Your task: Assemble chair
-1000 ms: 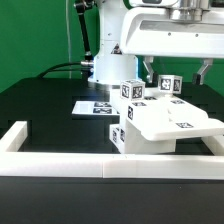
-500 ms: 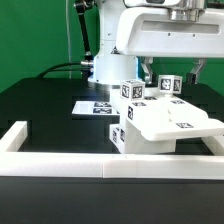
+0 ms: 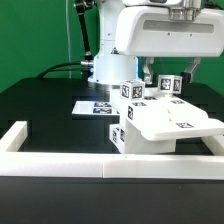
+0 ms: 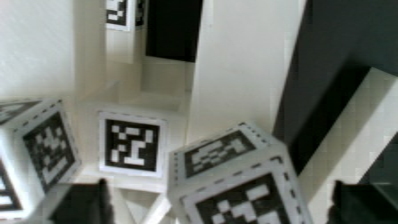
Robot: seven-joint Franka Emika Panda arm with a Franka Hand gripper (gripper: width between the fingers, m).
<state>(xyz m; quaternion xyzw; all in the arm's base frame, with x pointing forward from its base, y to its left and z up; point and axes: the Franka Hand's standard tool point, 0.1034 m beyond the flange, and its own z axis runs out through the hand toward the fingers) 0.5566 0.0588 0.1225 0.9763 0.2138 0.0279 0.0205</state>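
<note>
The chair [image 3: 165,122] stands at the exterior view's right, a white seat panel with small tagged cubes on top. One cube sits at its far side, another cube sits to its left. My gripper [image 3: 172,72] hangs just over the first cube, open, one finger on each side of it. In the wrist view the tagged cube [image 4: 249,185] fills the gap between my dark fingertips [image 4: 80,205], and the gripper [image 4: 222,208] is not touching it on either side. More white chair parts [image 4: 125,140] lie beneath.
The marker board [image 3: 98,106] lies flat on the black table behind the chair. A low white border wall [image 3: 60,162] runs along the front and left. The white robot base [image 3: 105,66] stands at the back, with a cable beside it.
The hand has shifted very slightly over the far cube. The chair and the cubes have not moved.
</note>
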